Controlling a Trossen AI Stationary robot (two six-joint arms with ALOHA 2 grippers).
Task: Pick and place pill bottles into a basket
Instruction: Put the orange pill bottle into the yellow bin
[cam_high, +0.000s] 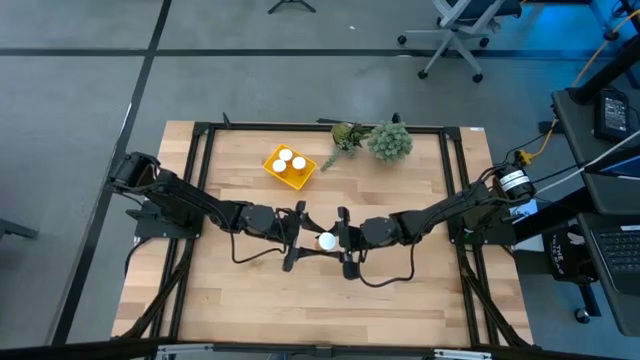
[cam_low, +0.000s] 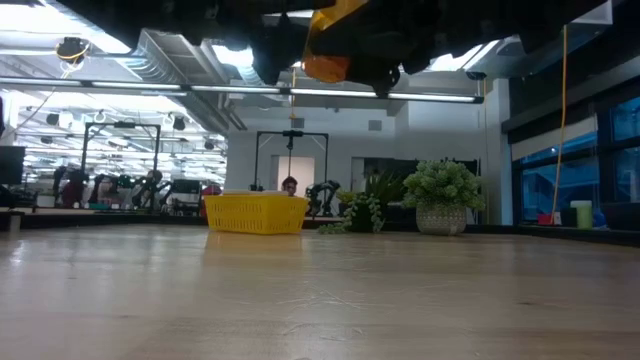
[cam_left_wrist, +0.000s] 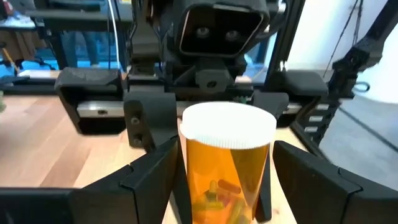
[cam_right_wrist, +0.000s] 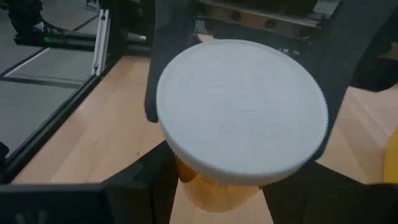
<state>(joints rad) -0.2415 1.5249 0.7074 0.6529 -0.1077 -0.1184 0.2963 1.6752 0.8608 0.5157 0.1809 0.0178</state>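
The bottle (cam_right_wrist: 241, 112) fills the right wrist view, white cap toward the lens, orange body below. It hangs above the desk (cam_high: 400, 300) at mid-desk, between the two end effectors; the low view shows it lifted clear of the surface.

Right end effector (cam_high: 343, 243): closed on the bottle, with its fingers (cam_right_wrist: 354, 50) against the bottle's sides.

Left end effector (cam_high: 297, 238): open, its fingers (cam_left_wrist: 149, 180) standing to either side of the bottle with a visible gap on each side. Judged a handover position; which way the transfer runs cannot be told.

Basket (cam_high: 289, 166): at the far side of the desk, left of centre, well apart from both end effectors. It contains three white-capped bottles. Two plants (cam_high: 375, 138) stand to its right.

Progress: three bottles are placed. The fourth is in the air and not yet delivered. Remaining, as judged: carry this bottle to the basket and release it inside. No other bottles are visible on the desk.
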